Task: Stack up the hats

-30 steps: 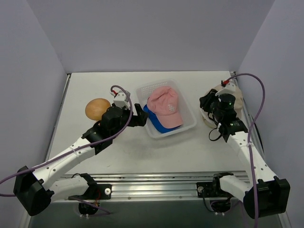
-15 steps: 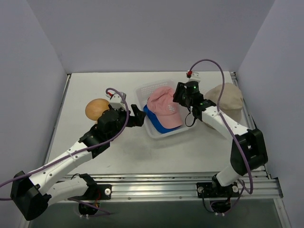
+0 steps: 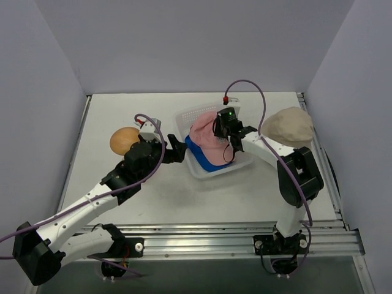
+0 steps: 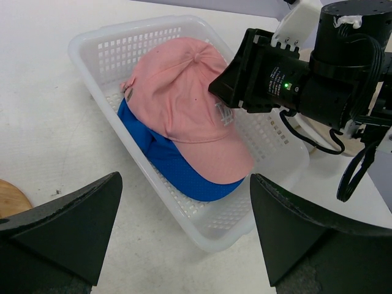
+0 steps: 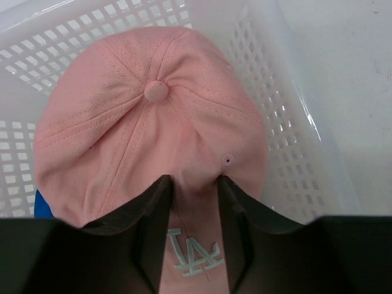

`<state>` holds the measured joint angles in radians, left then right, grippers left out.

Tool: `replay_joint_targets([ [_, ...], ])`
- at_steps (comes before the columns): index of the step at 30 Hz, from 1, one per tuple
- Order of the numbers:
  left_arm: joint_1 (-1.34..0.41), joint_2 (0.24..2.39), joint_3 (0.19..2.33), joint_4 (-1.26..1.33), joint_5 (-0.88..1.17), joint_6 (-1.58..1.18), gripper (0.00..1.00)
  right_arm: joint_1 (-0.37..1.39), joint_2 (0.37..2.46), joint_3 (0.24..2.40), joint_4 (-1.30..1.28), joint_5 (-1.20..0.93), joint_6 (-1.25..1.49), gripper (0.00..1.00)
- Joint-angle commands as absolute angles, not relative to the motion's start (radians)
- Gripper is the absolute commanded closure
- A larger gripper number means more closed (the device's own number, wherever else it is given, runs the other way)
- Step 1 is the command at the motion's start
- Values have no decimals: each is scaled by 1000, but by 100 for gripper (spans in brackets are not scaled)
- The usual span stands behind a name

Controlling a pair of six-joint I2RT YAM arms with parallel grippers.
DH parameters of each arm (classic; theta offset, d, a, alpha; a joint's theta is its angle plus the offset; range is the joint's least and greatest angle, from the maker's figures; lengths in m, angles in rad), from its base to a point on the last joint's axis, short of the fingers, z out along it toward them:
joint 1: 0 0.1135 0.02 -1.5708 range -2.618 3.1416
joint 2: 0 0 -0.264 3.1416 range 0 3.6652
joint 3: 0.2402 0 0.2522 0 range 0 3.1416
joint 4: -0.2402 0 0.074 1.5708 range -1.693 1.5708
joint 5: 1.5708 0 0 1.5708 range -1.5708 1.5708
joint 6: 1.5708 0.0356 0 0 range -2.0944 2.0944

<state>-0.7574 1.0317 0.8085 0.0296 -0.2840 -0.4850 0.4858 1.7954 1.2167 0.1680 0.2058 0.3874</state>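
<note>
Inside the white lattice basket, the pink baseball cap lies on the blue cap, its brim toward the near rim. The right hand sits low on the pink cap's front, fingers narrowly parted with cloth between; I cannot tell whether they grip. The left hand gapes wide just outside the basket's left wall, above bare desk. The beige hat sits near the desk's right edge.

The pink cap is matt cloth, the basket glossy plastic.
</note>
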Motion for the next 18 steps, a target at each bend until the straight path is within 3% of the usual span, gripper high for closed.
replay_joint_targets([
  [1, -756, 1029, 813, 87, -295, -469, 6, 495, 1799, 1272, 175, 264, 376, 70],
  [5, -756, 1029, 813, 91, -295, -469, 6, 499, 1779, 1304, 156, 258, 367, 99],
  [11, -747, 1025, 850, 31, -314, -494, 6, 509, 1698, 1379, 78, 226, 350, 100],
  [18, -631, 1041, 1077, -228, -213, -564, 6, 561, 1556, 1436, 40, 183, 348, 100],
])
